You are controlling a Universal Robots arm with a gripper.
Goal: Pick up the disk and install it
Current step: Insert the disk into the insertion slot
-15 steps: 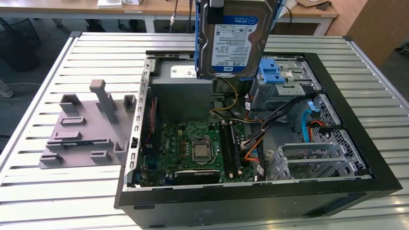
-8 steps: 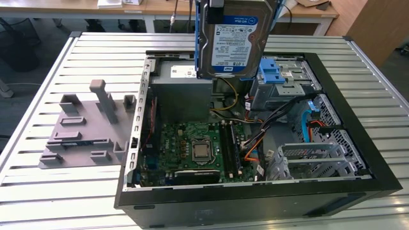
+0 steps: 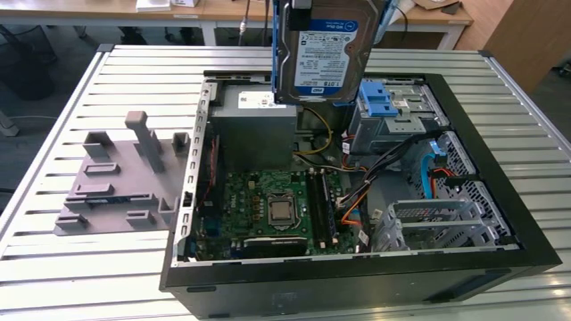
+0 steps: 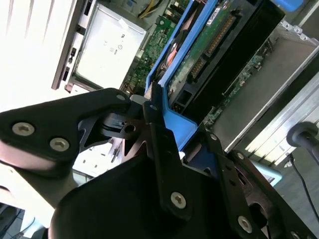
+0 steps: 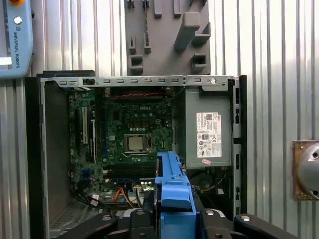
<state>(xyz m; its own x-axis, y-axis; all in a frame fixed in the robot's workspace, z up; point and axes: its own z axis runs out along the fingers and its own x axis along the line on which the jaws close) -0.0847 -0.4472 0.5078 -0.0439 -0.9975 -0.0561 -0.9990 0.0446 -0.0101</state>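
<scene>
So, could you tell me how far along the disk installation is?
Done: the pickup, since the gripper is shut on the disk by its blue bracket. In hand: the disk, held above the open computer case. Left: the install; the disk is not in the drive bay with the blue latch.

Black metal gripper (image 5: 174, 219) pointing down, jaws clamped across the blue-railed flat metal disk (image 3: 325, 57), which hangs upright beneath the wrist.
</scene>
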